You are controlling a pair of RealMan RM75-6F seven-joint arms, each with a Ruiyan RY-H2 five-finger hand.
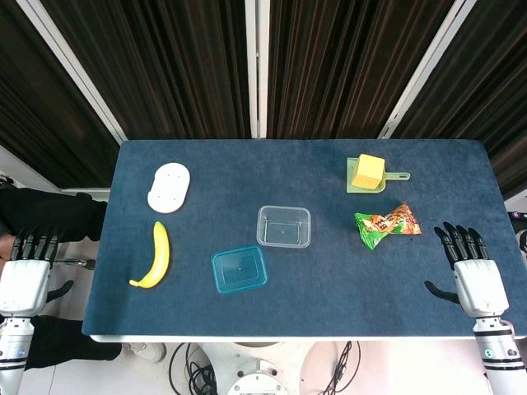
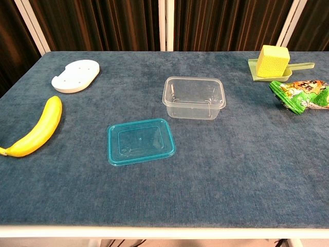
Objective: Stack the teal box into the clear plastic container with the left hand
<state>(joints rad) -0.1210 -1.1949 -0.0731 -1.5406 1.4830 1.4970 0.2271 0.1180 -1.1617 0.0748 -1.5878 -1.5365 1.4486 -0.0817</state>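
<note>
Both hands sit nearest, fingers spread and holding nothing: the left hand (image 1: 23,284) off the surface's (image 1: 329,288) left edge, the right hand (image 1: 476,280) over its right front corner. Next out, the teal box (image 1: 240,269) lies flat near the front middle, with the banana (image 1: 155,256) well to its left and the clear container (image 1: 284,226) just beyond it to the right, apart. Farther back lie the snack bag (image 1: 387,223), the white plate (image 1: 169,187) and the yellow block (image 1: 368,171) on its green tray (image 1: 397,175).
</note>
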